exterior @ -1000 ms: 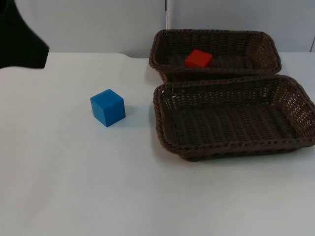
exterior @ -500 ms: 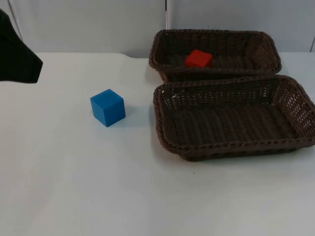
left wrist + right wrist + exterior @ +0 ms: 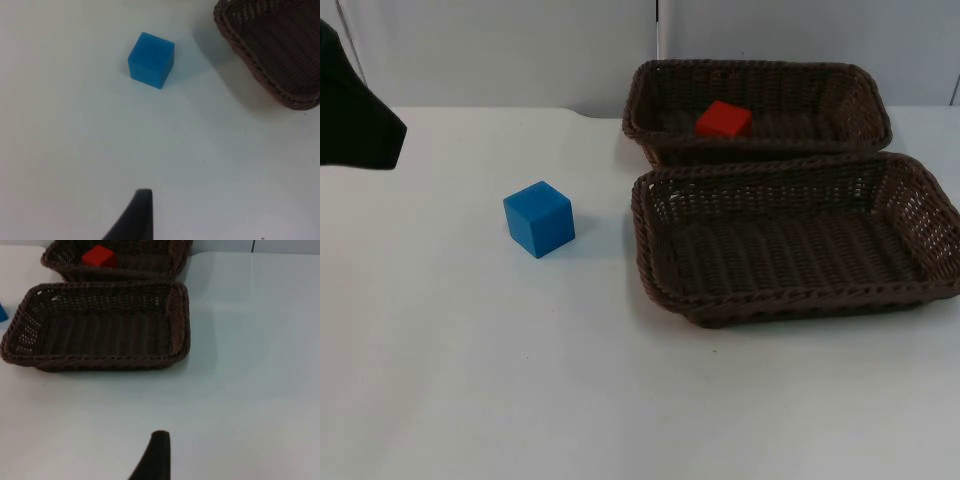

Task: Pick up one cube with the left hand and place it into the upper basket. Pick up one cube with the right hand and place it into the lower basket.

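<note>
A blue cube (image 3: 538,218) (image 3: 151,60) stands on the white table, left of the two brown wicker baskets. A red cube (image 3: 724,119) (image 3: 100,256) lies in the upper basket (image 3: 750,67) (image 3: 115,274). The lower basket (image 3: 800,300) (image 3: 100,360) holds nothing. My left arm (image 3: 355,120) hangs at the far left, well back from the blue cube, and its gripper (image 3: 137,220) looks onto that cube from a distance. My right gripper (image 3: 156,457) waits over bare table in front of the lower basket.
The two baskets touch along their long sides at the table's right. A basket's corner (image 3: 250,55) reaches in beside the blue cube. The grey partition wall (image 3: 520,50) closes the table's far edge. Bare table lies around the blue cube.
A second ago the left arm drew back a little toward the left edge; it has held still since. Cubes and baskets have not moved.
</note>
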Tool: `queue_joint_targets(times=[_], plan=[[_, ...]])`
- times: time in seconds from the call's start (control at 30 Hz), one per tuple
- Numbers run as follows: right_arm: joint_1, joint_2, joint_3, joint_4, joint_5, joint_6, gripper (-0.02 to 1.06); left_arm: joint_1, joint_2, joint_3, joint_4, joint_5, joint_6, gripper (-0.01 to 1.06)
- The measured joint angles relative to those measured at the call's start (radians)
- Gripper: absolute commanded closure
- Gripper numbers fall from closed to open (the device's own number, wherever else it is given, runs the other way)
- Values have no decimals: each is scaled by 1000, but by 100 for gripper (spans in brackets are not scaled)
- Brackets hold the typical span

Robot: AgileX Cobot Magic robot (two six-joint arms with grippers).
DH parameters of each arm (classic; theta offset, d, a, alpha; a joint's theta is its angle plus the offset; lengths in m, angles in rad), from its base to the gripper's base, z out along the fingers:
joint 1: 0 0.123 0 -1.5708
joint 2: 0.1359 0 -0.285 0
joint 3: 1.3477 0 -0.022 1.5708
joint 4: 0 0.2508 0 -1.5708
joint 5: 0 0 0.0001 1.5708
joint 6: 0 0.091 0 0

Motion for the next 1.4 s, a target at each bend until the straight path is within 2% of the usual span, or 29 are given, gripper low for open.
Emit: queue_joint_targets(times=[0.47, 0.93, 1.03, 1.07, 1.23, 1.4], plan=[[0, 243, -122, 0, -31, 7, 24, 0, 0, 0, 0, -2, 0, 0], [0, 715, -326, 11, -59, -31, 20, 0, 0, 0, -6, 17, 0, 0], [0, 882, -401, 60, -59, -84, 20, 0, 0, 0, -6, 17, 0, 0], [0, 882, -401, 60, -59, -84, 20, 0, 0, 0, -6, 17, 0, 0], [-6, 1118, -531, 213, -59, -200, 20, 0, 0, 0, -6, 17, 0, 0], [-6, 1268, -622, 270, -58, -248, 15, 0, 0, 0, -6, 17, 0, 0]])
